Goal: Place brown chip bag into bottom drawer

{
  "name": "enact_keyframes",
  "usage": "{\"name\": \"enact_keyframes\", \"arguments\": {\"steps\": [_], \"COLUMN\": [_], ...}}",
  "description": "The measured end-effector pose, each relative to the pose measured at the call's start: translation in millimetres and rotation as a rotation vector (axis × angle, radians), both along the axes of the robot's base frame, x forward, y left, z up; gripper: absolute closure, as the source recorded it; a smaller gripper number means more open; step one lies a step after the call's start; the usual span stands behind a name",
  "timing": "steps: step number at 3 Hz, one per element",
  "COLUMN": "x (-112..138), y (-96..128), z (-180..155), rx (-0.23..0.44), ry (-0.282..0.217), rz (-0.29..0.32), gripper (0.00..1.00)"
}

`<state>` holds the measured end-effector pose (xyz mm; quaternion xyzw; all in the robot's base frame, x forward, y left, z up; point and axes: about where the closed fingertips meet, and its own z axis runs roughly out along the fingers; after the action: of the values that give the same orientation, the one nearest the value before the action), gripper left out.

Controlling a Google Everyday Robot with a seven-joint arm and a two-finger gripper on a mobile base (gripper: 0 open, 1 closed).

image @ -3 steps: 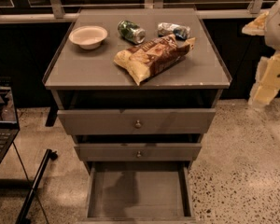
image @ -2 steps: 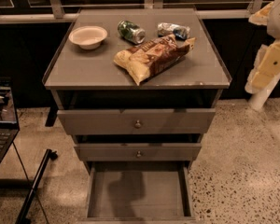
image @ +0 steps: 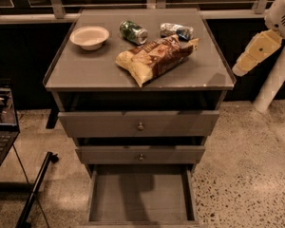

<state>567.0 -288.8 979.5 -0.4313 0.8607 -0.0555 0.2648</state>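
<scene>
The large crinkly brown chip bag (image: 154, 57), dark in the middle with pale tan ends, lies flat and slantwise on the top of the grey three-drawer desk (image: 80, 72), toward its front right. Just behind the bag's upper end lies a crushed silver-blue can (image: 176, 31). A green can (image: 133, 32) rests on its side to the left of that, and a shallow white bowl (image: 90, 36) stands upright at the back left.

Below, two shallow grey drawers with round metal knobs (image: 140, 125) sit partly open. The deep bottom drawer (image: 141, 196) stands fully open, showing its plain inside.

The cream-coloured end effector (image: 242, 65) hangs off the desk's right edge, well apart from the bag. I cannot tell whether it is released or clenched.
</scene>
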Motion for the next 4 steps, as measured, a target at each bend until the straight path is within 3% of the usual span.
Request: {"name": "enact_keyframes", "arguments": {"steps": [1, 2, 3, 4], "x": [0, 0, 5, -1], "y": [-1, -1, 5, 22], "z": [0, 0, -7, -27], "rx": [0.045, 0.045, 0.181, 0.446], "ry": [0.013, 0.013, -0.023, -0.042], "rz": [-0.079, -0.079, -0.120, -0.224], "gripper": [0.00, 0.00, 0.00, 0.00]}}
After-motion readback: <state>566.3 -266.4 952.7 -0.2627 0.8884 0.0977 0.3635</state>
